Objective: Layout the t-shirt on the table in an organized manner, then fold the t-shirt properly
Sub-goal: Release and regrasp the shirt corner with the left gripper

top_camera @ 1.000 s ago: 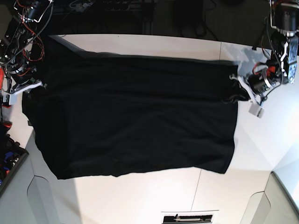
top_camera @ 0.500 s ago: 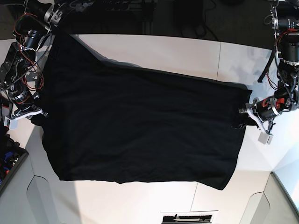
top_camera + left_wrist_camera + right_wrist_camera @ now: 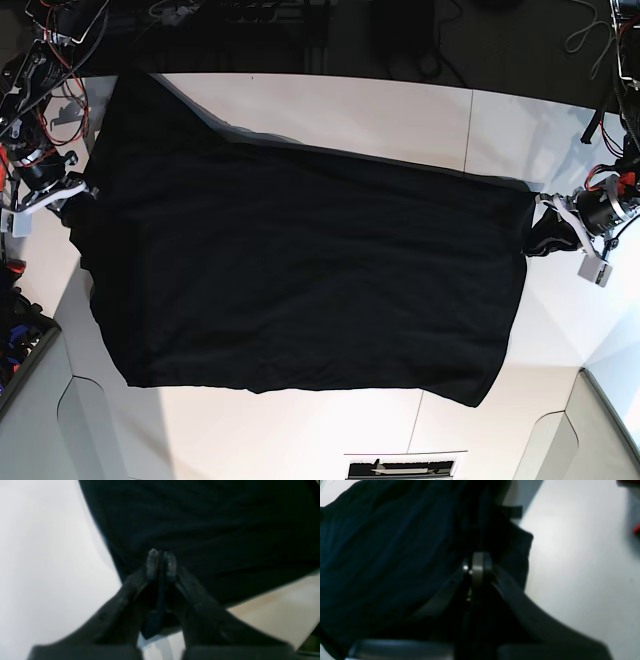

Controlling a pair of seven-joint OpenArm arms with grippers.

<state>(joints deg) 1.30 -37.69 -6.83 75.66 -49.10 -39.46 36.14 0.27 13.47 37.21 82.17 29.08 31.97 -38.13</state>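
Soft black t-shirt (image 3: 300,270) lies spread, faintly creased, on the smooth white table (image 3: 380,110); left gripper (image 3: 161,561) and right gripper (image 3: 477,566) each hover empty above its cloth.

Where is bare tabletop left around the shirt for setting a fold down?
The table is bare in a band beyond the t-shirt, and in a strip between its near hem and the table edge. Both ends are crowded: the left gripper and right gripper each hover above fabric there.
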